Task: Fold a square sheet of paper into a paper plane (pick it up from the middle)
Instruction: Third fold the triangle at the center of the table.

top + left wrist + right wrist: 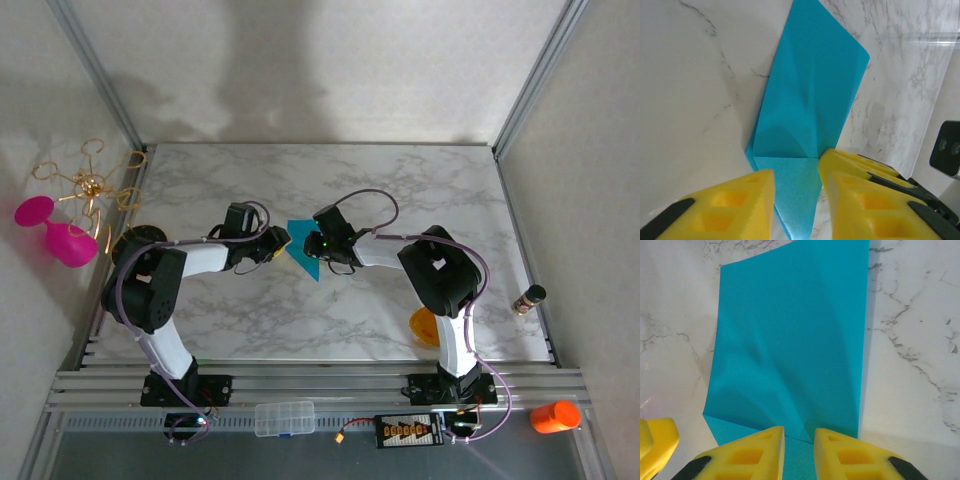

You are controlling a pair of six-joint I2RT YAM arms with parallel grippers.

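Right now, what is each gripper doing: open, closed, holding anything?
Left gripper: part open, fingers straddling the teal paper, not clamping it.
Right gripper: part open over the same paper, not clamping it.

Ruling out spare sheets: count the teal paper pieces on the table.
1: the teal paper, mid-table between the left gripper and right gripper. More could hide under the arms.

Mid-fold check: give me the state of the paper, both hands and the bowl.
square sheet of paper: partly folded, creased, between both hands.
left hand: fingers apart, straddling a paper corner.
right hand: fingers apart, paper edge in the gap.
small orange bowl: untouched, partly hidden, away from the paper.
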